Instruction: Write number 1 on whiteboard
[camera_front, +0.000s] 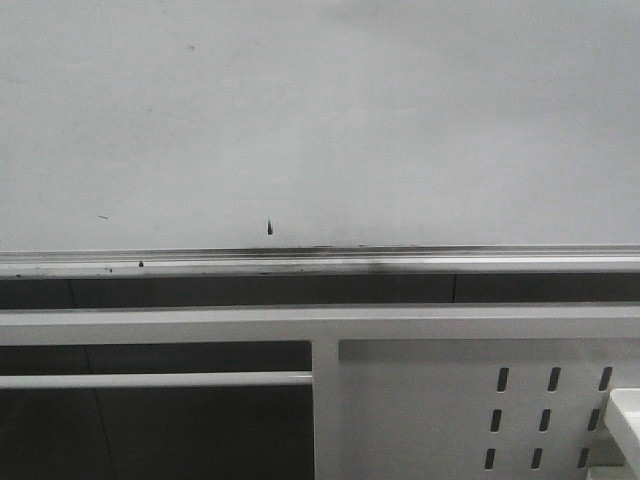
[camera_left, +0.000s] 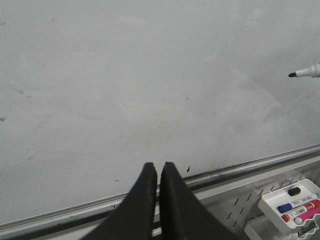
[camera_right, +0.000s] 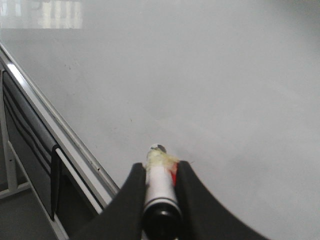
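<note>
White and glossy, the whiteboard fills the front view above its silver ledge, bare of any long stroke; only a short dark drip mark sits just over the ledge. The right hand grips a marker. The left hand is clenched, empty.

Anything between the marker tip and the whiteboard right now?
Nothing. In the left wrist view the marker tip hangs over bare whiteboard; the right wrist view shows the right claw holding it, with only clean board ahead.
</note>
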